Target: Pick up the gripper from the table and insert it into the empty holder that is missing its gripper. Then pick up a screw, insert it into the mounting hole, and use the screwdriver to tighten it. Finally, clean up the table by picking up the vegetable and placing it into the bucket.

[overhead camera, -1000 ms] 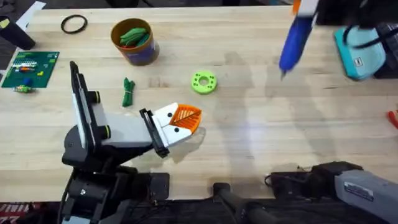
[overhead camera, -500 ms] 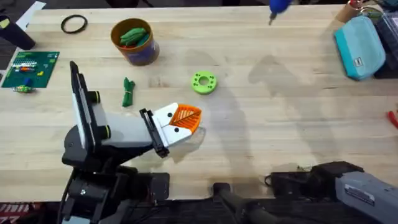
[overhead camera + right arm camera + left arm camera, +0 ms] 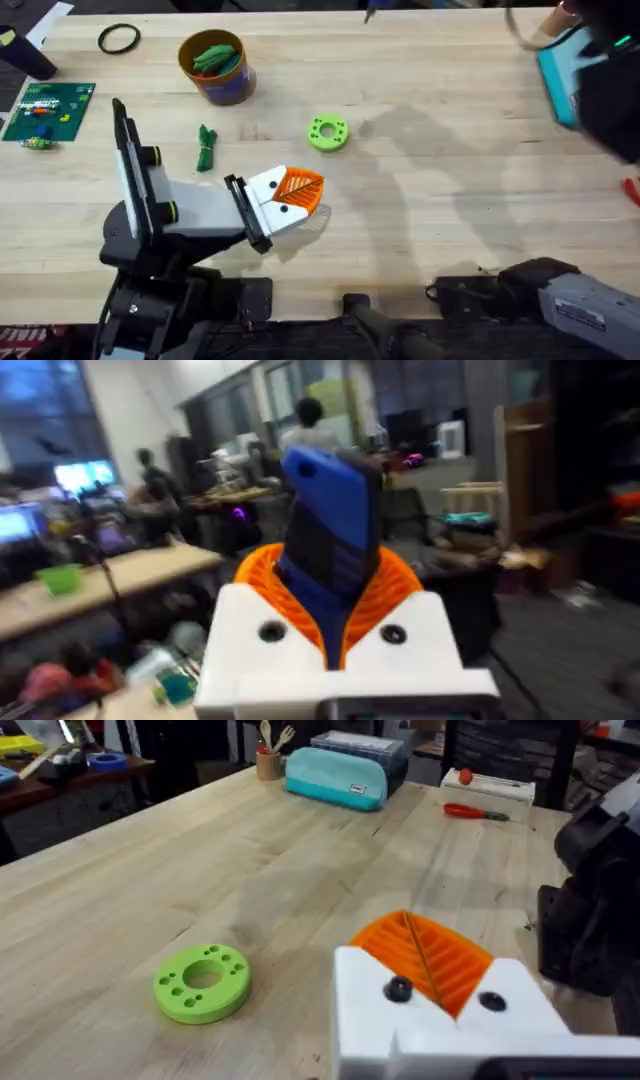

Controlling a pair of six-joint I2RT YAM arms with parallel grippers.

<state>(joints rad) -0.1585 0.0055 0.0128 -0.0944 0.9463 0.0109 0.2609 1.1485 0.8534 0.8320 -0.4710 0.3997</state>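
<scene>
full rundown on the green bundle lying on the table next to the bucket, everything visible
The vegetable is a small, slender dark-green toy bundle, pinched near its middle so both ends flare slightly. It looks like soft plastic or fabric, though the material is hard to tell. It lies flat on the table, lengthwise away from the camera, between the bucket and the left arm, left of the lime-green ring. Nothing touches it but the tabletop.
</scene>
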